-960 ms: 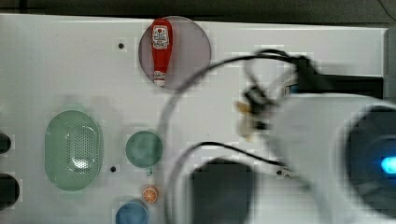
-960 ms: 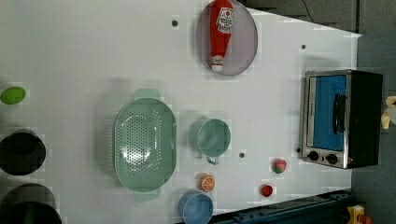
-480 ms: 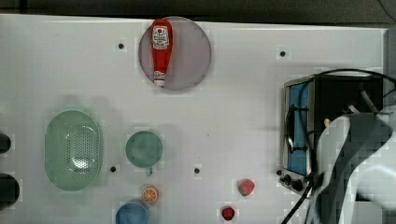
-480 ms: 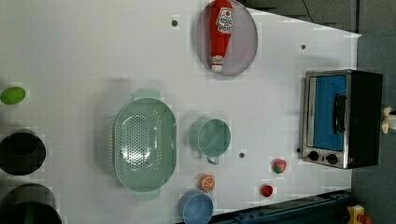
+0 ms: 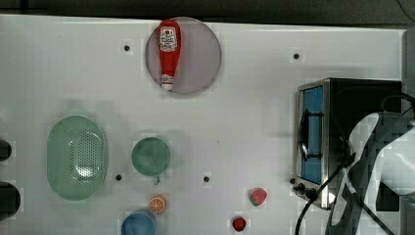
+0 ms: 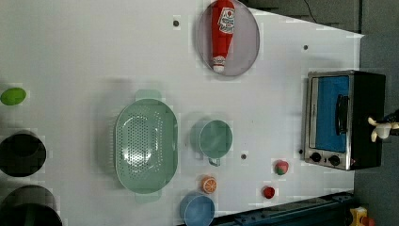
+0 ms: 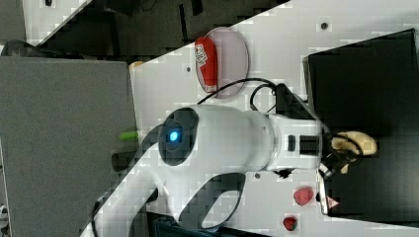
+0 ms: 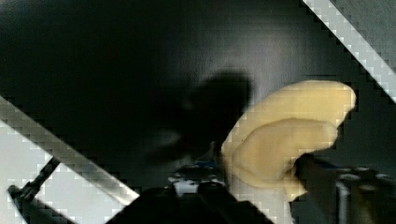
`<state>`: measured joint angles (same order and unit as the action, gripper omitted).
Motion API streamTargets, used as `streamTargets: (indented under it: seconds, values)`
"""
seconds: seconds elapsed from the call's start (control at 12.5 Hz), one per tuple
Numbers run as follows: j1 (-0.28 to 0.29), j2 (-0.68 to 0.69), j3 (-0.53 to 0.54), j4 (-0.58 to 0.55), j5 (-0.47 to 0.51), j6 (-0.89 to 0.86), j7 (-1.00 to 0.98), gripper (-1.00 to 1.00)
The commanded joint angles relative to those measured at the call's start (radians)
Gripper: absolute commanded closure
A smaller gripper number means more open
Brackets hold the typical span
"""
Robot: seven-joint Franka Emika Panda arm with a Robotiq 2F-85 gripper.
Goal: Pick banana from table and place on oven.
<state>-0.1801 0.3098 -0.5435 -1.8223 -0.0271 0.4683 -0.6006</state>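
One banana [image 8: 285, 140]: clamped in the gripper [image 8: 261, 182], long axis pointing away from the gripper.
Oven [image 7: 365, 89]: black top directly beneath the gripper.

The arm [image 5: 377, 166] is now seen further toward the top view's right, over the oven [image 5: 362, 103], leaving the table [image 5: 244, 122] uncovered. In the left view, the banana [image 6: 380, 129] is now carried inward beside the oven's top.
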Motion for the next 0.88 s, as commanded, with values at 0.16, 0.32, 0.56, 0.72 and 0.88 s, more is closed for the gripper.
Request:
streamTargets:
  seconds: [0.16, 0.32, 0.56, 0.72, 0.88]
  values:
    - [0.031, -0.035, 0.022, 0.046, 0.002, 0.019, -0.102, -0.66]
    - [0.034, -0.045, 0.027, 0.052, 0.000, 0.010, -0.105, -1.00]
    - [0.073, -0.118, 0.079, 0.074, 0.000, -0.101, -0.103, -1.00]
    - [0.106, -0.201, 0.137, 0.073, 0.006, -0.227, -0.010, -1.00]
    - [0.136, -0.287, 0.212, 0.071, 0.006, -0.304, 0.215, -1.00]
